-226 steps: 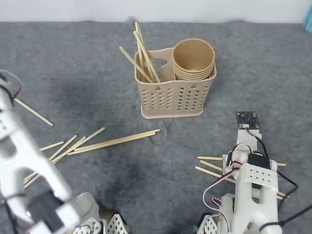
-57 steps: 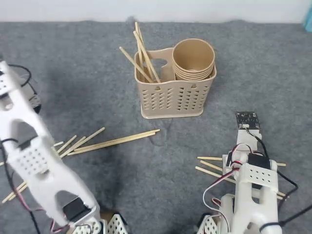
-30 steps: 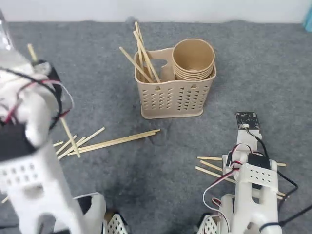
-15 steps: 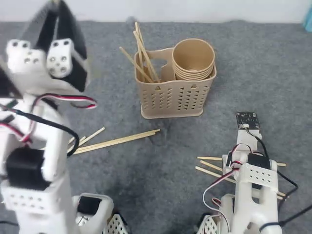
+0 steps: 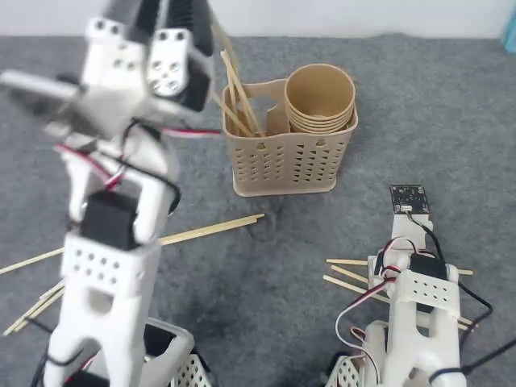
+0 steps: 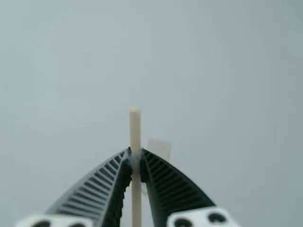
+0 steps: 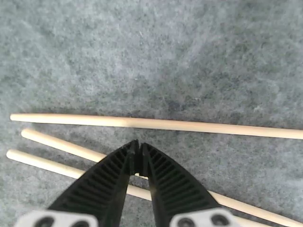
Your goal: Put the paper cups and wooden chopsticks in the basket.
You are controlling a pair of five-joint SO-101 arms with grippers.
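Beige slotted basket point(image 5: 282, 165), tan cups point(image 5: 320, 95), pale chopstick point(image 6: 135, 127), grey mat point(image 5: 451, 121).

White perforated shells are covering the left arm point(image 5: 105, 274) and right arm point(image 5: 423, 294), red cables point(image 5: 85, 159) trailing. Black ridges are lining the right gripper point(image 7: 137, 144).

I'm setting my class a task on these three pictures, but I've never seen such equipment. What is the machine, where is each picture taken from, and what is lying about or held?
Two small robot arms, each ending in a gripper, stand at a table covered with a grey mat. The high view looks down on everything; the other two come from a camera on each wrist. A basket holds stacked paper cups and some chopsticks; loose chopsticks lie on the mat. The left gripper, raised, is shut on one chopstick. The right gripper is shut and empty, over three chopsticks.
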